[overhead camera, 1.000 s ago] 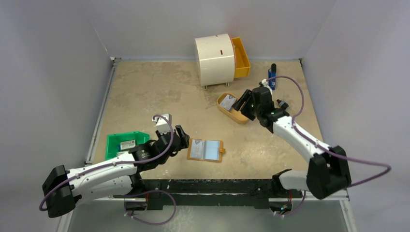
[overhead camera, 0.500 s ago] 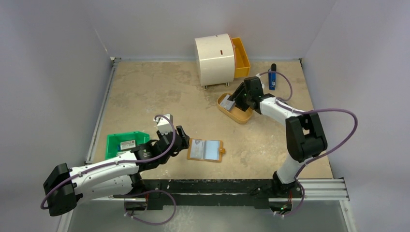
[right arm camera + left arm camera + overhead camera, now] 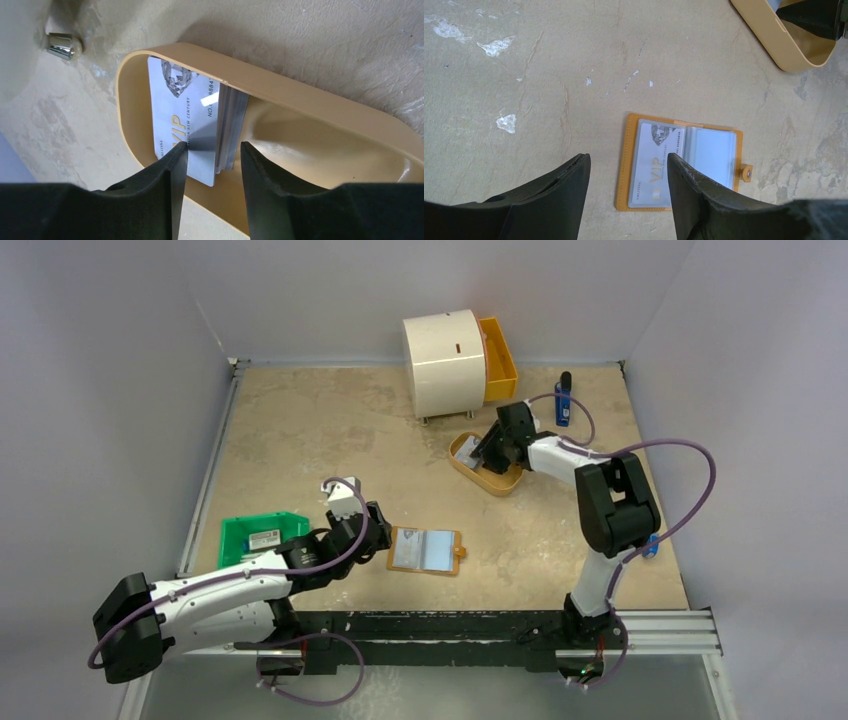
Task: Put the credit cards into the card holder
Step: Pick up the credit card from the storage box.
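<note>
The tan card holder point(image 3: 426, 551) lies open and flat on the table, a pale credit card point(image 3: 656, 160) printed "VIP" in its left pocket. My left gripper point(image 3: 372, 530) hovers open just left of it, empty; in the left wrist view the left gripper point(image 3: 628, 159) frames the card holder point(image 3: 681, 162). Several more credit cards point(image 3: 190, 110) stand stacked on edge in a tan oval tray point(image 3: 310, 100). My right gripper point(image 3: 214, 147) straddles that stack, open. Its left finger touches the front card and a gap remains at the right finger.
The tan tray point(image 3: 490, 483) sits mid-right, in front of a white round drawer unit point(image 3: 443, 360) with an orange drawer point(image 3: 497, 358) pulled out. A green bin point(image 3: 258, 535) stands by the left arm. A blue object point(image 3: 563, 405) lies at the far right.
The right arm has swung toward the tray and its gripper has come down over the card stack, jaws narrowing. The left gripper has barely shifted.
</note>
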`<state>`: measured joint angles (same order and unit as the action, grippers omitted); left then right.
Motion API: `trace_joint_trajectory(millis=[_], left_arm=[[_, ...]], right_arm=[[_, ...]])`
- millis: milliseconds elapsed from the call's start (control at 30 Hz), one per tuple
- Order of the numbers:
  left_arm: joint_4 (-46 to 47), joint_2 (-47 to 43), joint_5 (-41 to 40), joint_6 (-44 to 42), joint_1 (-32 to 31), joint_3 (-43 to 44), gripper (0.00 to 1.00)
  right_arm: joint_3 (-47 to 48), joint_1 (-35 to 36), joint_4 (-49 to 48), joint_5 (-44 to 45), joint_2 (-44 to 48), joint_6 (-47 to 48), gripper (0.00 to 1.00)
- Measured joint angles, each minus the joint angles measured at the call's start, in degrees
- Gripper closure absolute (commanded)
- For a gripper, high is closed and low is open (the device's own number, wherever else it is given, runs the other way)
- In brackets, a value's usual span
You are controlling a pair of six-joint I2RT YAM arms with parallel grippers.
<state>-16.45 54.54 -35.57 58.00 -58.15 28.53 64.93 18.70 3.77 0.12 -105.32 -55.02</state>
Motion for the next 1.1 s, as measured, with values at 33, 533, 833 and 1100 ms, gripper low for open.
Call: trace_joint_trajectory(millis=[33, 533, 833, 1100], left_arm=[[0.00, 0.07, 0.00, 0.00, 0.00, 0.00, 0.43], [0.00, 0.92, 0.00, 0.00, 0.00, 0.00, 0.46], [0.00, 1.36, 0.02, 0.00, 0.00, 0.00, 0.46], [0.00, 1.60, 0.00, -0.02, 0.00, 0.20, 0.47]], right_arm=[[0.00, 0.00, -0.02, -0.11, -0.20, 0.02, 0.59], [-3.82, -0.42, -2.82, -1.14, 2.51, 0.13, 0.79], [-4.48, -0.46, -2.75, -1.14, 4.50, 0.22, 0.91], [-4.46, -0.50, -2.75, -1.25, 7.26, 0.42, 1.00]])
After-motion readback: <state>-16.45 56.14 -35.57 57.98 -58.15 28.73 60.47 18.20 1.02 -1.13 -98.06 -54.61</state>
